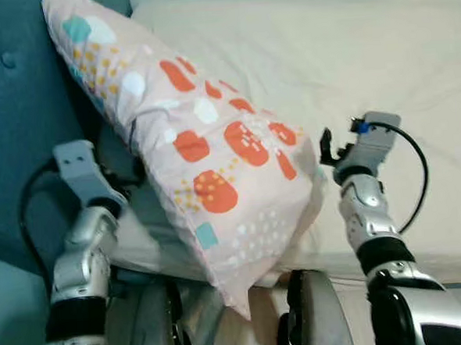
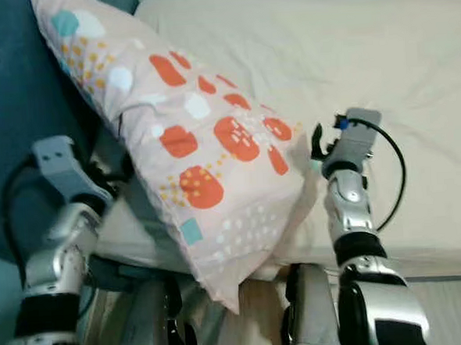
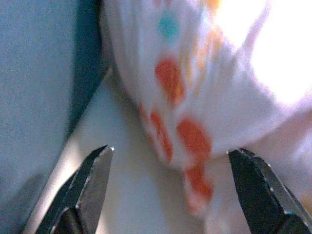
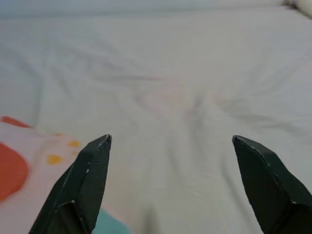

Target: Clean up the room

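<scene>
Across most of the head views: bed (image 1: 381, 77) under a wrinkled cream sheet, running from the near edge back to the far side. Beside the bed, on the robot's left: teal padded headboard (image 1: 12, 115), one button tuft in its upper part. Propped on the bed's headboard end, tilted: pink pillow (image 1: 206, 150) printed with orange, white and teal blobs and small yellow dots; top corner leaning on the headboard, bottom corner hanging past the near edge of the bed. Below the bed's near edge: robot's own grey body and legs (image 1: 310, 316), partly hidden by the pillow's low corner.

Between headboard and pillow, at the pillow's shaded underside: left claw (image 3: 168, 190), fingers (image 3: 92, 180) spread wide apart, holding nothing; orange-spotted pillowcase bulging just ahead between them, cream sheet beneath, teal headboard to one side. Touching the cloth or not: cannot tell from the blurred wrist view.

Just beside the pillow's other edge, over the bed: right claw (image 4: 170, 180), fingers (image 4: 87, 175) likewise wide apart and empty, aimed out across the bare sheet, a corner of the pillow at one fingertip. Black cable (image 1: 418, 169) looping from the right wrist down toward the forearm.
</scene>
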Robot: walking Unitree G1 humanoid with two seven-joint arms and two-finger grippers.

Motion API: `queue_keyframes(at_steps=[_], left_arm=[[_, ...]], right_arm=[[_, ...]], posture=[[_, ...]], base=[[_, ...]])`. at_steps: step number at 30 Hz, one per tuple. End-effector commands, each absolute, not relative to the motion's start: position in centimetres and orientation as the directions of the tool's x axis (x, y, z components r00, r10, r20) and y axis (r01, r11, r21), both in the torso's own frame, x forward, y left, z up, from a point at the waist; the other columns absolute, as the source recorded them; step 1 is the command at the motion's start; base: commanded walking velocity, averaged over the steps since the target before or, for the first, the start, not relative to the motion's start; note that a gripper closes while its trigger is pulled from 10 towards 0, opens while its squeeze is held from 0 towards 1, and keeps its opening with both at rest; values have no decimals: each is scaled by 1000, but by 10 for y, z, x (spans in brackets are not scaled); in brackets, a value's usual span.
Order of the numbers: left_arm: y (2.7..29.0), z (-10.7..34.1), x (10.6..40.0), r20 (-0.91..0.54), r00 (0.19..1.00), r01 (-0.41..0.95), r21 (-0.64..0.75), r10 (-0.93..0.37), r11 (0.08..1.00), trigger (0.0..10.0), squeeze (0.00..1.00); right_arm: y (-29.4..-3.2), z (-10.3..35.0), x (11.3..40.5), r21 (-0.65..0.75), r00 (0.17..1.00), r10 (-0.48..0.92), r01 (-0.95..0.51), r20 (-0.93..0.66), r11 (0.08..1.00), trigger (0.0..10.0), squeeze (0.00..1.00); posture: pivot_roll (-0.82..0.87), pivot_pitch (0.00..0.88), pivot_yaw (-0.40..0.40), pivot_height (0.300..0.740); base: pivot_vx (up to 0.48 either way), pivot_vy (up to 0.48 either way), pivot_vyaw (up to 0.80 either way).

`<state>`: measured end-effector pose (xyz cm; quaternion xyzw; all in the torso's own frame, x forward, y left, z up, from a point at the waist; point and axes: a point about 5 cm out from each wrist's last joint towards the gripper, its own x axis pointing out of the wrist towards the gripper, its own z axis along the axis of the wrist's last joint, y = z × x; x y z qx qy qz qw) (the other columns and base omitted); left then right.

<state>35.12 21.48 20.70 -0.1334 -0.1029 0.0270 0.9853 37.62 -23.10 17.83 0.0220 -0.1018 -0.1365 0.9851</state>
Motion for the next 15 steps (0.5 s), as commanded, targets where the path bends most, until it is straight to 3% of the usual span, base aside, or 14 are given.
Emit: queue_keyframes(at_steps=[1,6,8,9,11,13,15], left_arm=[[218,211,356,214,973,-8,-331,84,943,10000,0],[215,227,366,267,963,79,-446,48,892,10000,0],[209,235,375,296,955,187,-507,-34,842,10000,0],[203,237,379,304,946,264,-509,-117,819,10000,0],[203,237,379,304,946,264,-509,-117,819,10000,0],[199,241,384,326,920,363,-494,-219,790,10000,0],[201,243,386,340,911,383,-487,-234,785,10000,0]], right_arm=[[-236,174,371,43,939,-285,282,190,958,10000,1000],[-237,172,364,31,935,-293,293,198,956,10000,1000],[-236,166,357,19,933,-303,305,192,952,10000,1000],[-239,161,351,15,930,-319,322,182,947,10000,1000],[-239,161,351,15,930,-319,322,182,947,10000,1000],[-245,153,340,-2,922,-347,353,170,936,10000,1000],[-248,151,334,-7,918,-360,366,166,930,10000,1000]], posture=[[-19,149,44,569],[-42,136,58,569],[-69,120,70,569],[-88,115,79,569],[-88,115,79,569],[-117,109,95,569],[-117,109,95,569]], base=[[0,0,0],[0,0,0],[0,0,0],[0,0,0],[0,0,0],[0,0,0],[0,0,0]])
